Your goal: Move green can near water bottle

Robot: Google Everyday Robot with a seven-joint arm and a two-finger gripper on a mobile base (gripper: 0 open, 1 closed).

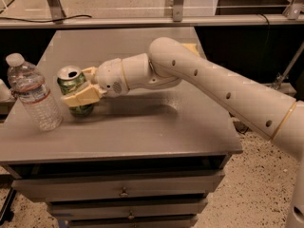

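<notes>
The green can [72, 85], with a silver top, stands upright on the grey table [142, 127] at the left. My gripper [79, 90] is opening around the can, its cream fingers [80, 98] still at the can's sides. The water bottle [33, 94], clear and ribbed with a white cap and a white-and-red label band, stands just left of the can, a small gap apart. My white arm reaches in from the right across the table.
A yellow object [192, 48] peeks out behind my arm at the table's back right. Drawers [123, 191] sit below the tabletop. A metal rail and frame [142, 20] run behind the table. Speckled floor lies at the right.
</notes>
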